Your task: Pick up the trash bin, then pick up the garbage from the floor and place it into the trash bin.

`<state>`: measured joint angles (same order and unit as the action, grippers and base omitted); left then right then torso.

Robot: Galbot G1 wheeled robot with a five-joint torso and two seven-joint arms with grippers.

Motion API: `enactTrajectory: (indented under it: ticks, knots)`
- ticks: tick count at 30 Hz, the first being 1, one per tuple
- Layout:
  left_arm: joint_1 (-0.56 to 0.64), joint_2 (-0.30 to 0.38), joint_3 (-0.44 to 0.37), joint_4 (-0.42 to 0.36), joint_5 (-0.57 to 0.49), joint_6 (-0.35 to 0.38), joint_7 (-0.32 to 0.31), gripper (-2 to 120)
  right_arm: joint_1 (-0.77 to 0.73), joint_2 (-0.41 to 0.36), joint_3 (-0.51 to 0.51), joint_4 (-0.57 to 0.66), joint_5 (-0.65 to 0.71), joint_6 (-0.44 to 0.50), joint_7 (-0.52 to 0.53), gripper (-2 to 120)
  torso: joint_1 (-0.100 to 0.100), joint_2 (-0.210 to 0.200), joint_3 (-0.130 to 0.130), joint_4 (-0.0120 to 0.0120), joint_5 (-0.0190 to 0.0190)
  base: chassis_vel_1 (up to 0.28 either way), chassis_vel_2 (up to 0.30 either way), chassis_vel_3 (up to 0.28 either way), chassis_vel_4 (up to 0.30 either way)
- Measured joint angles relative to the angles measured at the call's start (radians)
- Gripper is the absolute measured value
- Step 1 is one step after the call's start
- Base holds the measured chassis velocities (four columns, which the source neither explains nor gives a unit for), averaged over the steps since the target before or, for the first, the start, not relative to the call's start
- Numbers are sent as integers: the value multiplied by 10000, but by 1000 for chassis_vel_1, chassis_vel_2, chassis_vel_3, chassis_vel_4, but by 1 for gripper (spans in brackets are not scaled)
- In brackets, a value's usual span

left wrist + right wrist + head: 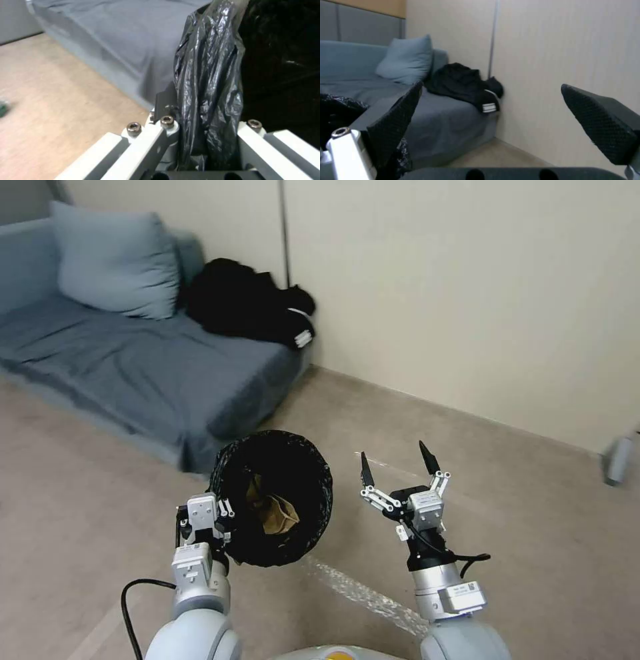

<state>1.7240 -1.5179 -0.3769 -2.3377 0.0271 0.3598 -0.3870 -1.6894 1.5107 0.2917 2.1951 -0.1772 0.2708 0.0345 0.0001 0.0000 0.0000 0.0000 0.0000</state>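
Observation:
My left gripper (223,517) is shut on the rim of the trash bin (320,480) and holds it off the floor, tilted with its mouth toward the camera. A glossy black liner (208,82) is pinched between the fingers (156,140). Inside the bin lies a tan paper bag (277,513), a piece of the garbage. To the right of the bin my right gripper (395,453) is raised, open and holding nothing. Its black pads (396,120) stand wide apart, and the bin's liner (336,110) shows beside them. A small green thing (2,108) lies on the floor at the picture's edge.
A grey-blue sofa (133,360) with a pillow (110,260) and a black garment (247,307) stands at the left against the cream wall (467,280). A grey object (619,460) is at the right edge. Beige floor (533,527) lies open ahead and to the right.

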Motion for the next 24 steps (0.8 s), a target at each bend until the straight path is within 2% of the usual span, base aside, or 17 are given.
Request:
enactTrajectory:
  ticks: [24]
  knots:
    - [49,-48,43,-37,70,-7,25,1,13,142,-164,32,-111,-17,-22,100,0,0,0,0,0,126,122,123,126]
